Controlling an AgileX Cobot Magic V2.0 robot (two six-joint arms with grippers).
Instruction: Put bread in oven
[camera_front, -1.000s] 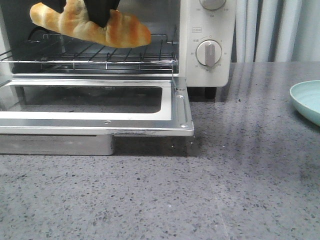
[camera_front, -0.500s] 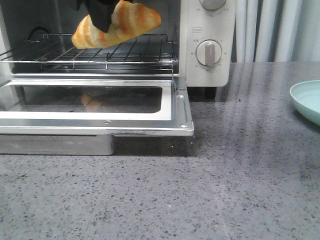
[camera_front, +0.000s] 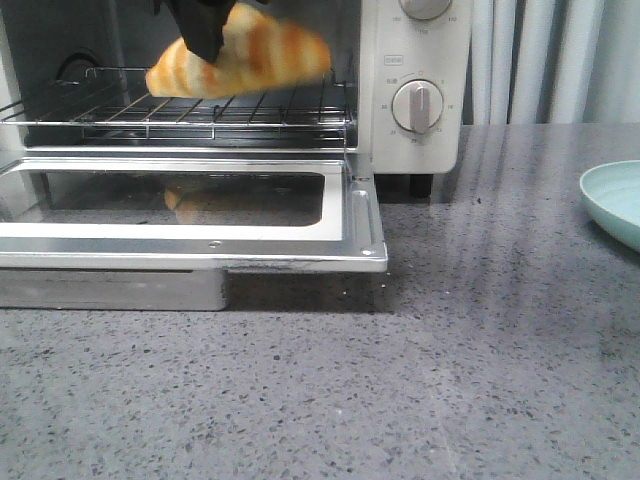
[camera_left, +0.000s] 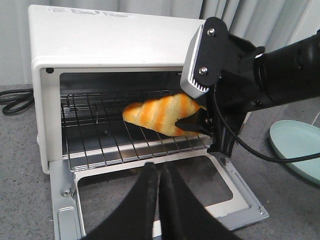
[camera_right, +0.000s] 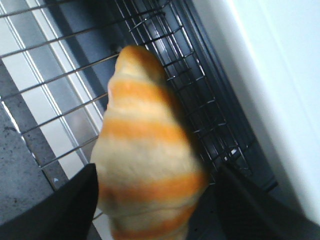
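Note:
The bread (camera_front: 255, 62), a golden-brown striped roll, hangs tilted just above the wire rack (camera_front: 250, 112) inside the open cream-white oven (camera_front: 440, 50). My right gripper (camera_front: 205, 35) is shut on it from above. In the left wrist view the right gripper (camera_left: 194, 121) grips the roll's near end (camera_left: 160, 115) over the rack of the oven (camera_left: 110, 40). In the right wrist view the bread (camera_right: 145, 150) fills the space between the right gripper's (camera_right: 155, 200) fingers. My left gripper (camera_left: 159, 170) is shut and empty, above the lowered oven door (camera_left: 235, 197).
The glass door (camera_front: 200, 240) lies open flat towards me over the grey counter. A pale green plate (camera_front: 615, 200) sits at the right, also in the left wrist view (camera_left: 300, 150). A black power cable (camera_left: 12, 97) lies left of the oven. Curtains hang behind.
The right gripper has carried the bread to the right and turned it a little over the rack. Its reflection now shows in the door glass. In the last half second it barely shifted.

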